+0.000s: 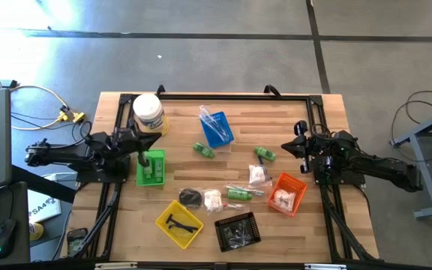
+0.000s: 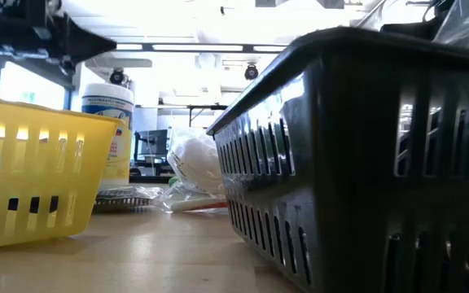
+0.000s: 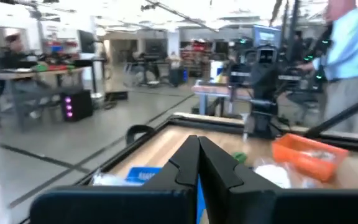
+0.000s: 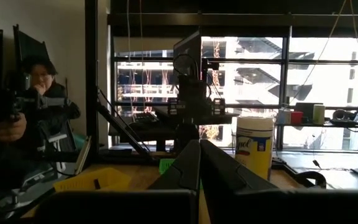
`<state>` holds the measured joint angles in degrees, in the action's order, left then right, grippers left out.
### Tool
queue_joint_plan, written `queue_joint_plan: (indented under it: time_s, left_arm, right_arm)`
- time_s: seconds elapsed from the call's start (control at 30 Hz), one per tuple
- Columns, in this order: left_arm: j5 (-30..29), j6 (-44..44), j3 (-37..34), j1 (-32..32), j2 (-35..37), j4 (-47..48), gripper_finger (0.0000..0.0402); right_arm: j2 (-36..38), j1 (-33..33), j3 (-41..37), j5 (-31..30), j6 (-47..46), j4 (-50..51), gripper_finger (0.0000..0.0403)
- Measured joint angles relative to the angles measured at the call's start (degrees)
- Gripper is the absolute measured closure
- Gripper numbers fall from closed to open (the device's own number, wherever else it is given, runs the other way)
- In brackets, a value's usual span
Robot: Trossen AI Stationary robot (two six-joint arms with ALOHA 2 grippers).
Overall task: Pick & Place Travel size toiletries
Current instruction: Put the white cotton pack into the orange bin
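Level across a pale wooden tabletop (image 2: 161,252). Close on the right, filling nearly half the frame, a black slotted plastic tray (image 2: 357,163). On the left, a yellow slotted tray (image 2: 39,171), also near. Between them, farther back, a tall white tub (image 2: 108,134) with a yellow label, standing upright. Beside it, crinkled clear wrappers and a rounded white sachet (image 2: 194,163) lying on the wood. Behind, a bright room with ceiling lights and a dark monitor.
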<state>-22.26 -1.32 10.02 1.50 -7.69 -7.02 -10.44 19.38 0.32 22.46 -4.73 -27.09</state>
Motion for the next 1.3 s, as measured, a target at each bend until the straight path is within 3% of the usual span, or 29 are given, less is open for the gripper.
queue_joint_plan:
  time_s: [0.17, 0.67, 0.83, 1.07, 1.3]
  left_arm:
    - [0.02, 3.14, 5.21, 0.00, -6.99, 5.05, 0.0361]
    - [1.25, 4.88, 22.22, 0.00, -37.92, 11.38, 0.0205]
    - [8.39, 3.83, 28.81, 0.00, -47.92, 15.91, 0.0180]
    - [26.75, -7.13, 33.87, 0.00, -62.18, 17.57, 0.0174]
    - [29.56, -16.64, 34.67, 1.31, -71.56, 17.04, 0.0174]
  right_arm:
    - [0.00, 0.00, 0.00, -0.01, 0.44, -0.30, 0.0401]
    - [0.00, 0.00, 0.02, -0.02, 0.89, -0.14, 0.0401]
    - [0.00, 0.00, 0.00, 0.00, -0.13, 0.21, 0.0401]
    - [0.00, 0.00, 0.01, 0.00, -3.06, 1.53, 0.0401]
    - [-0.02, 0.00, 0.02, -0.02, -3.02, 3.27, 0.0401]
